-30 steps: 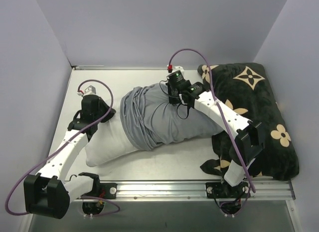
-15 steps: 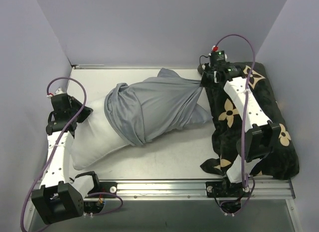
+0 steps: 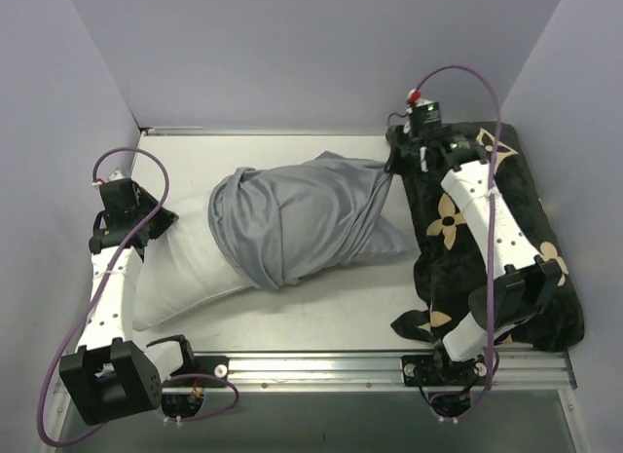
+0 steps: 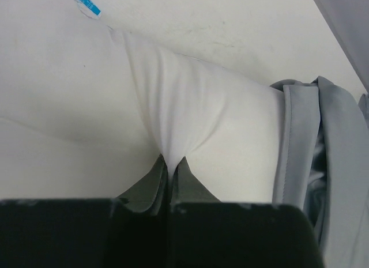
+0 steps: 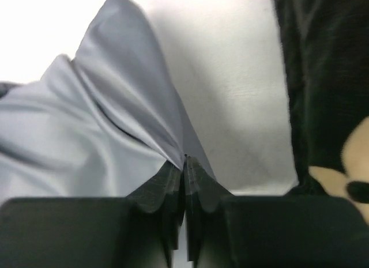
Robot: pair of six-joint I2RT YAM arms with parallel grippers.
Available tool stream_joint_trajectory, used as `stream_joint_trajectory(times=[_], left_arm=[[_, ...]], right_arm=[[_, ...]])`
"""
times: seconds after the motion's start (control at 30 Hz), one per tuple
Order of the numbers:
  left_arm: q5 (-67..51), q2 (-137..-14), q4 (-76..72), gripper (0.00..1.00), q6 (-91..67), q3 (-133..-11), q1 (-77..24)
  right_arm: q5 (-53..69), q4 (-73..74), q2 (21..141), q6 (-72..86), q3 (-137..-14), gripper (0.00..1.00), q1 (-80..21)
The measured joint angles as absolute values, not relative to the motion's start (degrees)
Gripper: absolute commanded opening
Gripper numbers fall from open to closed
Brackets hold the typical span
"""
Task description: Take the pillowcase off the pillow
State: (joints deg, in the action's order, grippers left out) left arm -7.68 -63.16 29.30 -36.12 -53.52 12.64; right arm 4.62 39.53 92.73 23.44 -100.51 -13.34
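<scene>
My left pincer (image 4: 170, 164) pinches the soft pillow (image 4: 190, 118) corner, right pincer (image 5: 184, 163) pinches the thin pillowcase (image 5: 104, 124) end — cloth looks light, slippy — I'd grip bunched folds

Inspector: Your overhead view is evenly lit and sharp; soft shadow under the pillow (image 3: 180, 278).
Operator: The wrist views?
Inspector: Foreground dark, blurred; the table (image 5: 230, 55) glares white.

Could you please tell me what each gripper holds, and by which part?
The left gripper is shut on the pillow, pinching a fold at its bare end; the right gripper is shut on the pillowcase, pinching a peak of cloth at its end.
</scene>
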Motion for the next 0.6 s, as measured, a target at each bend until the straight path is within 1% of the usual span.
stream_joint_trajectory(times=[0.07, 0.1, 0.2, 0.33, 0.47, 0.57, 0.6], left_arm=[[-6.11, -63.79, 28.97, 0.00, -35.31, -53.52, 12.86], [-5.37, -64.01, 28.73, 0.00, -35.07, -53.52, 12.95], [-3.03, -64.27, 27.59, 0.00, -34.11, -53.52, 12.97], [-2.20, -64.40, 27.07, 0.00, -33.69, -53.49, 12.93], [-1.98, -64.42, 26.35, 0.00, -33.58, -53.15, 12.91], [-1.91, -64.42, 25.91, 0.00, -33.61, -52.82, 12.78], [-1.83, -64.45, 25.76, 0.00, -33.61, -52.77, 12.69]], right_arm=[[2.00, 37.54, 91.96, 22.06, -96.66, 0.40, -18.39], [1.19, 37.04, 91.88, 21.32, -95.15, 0.55, -20.36], [-0.12, 35.27, 91.88, 19.44, -90.28, 0.74, -23.83], [0.64, 31.73, 90.24, 18.83, -81.60, 0.82, -25.63], [4.56, 27.09, 84.58, 20.62, -69.67, 0.83, -26.02], [7.88, 22.28, 81.03, 23.51, -62.57, 0.75, -25.96], [9.15, 20.78, 80.51, 24.51, -60.97, 0.66, -25.93]])
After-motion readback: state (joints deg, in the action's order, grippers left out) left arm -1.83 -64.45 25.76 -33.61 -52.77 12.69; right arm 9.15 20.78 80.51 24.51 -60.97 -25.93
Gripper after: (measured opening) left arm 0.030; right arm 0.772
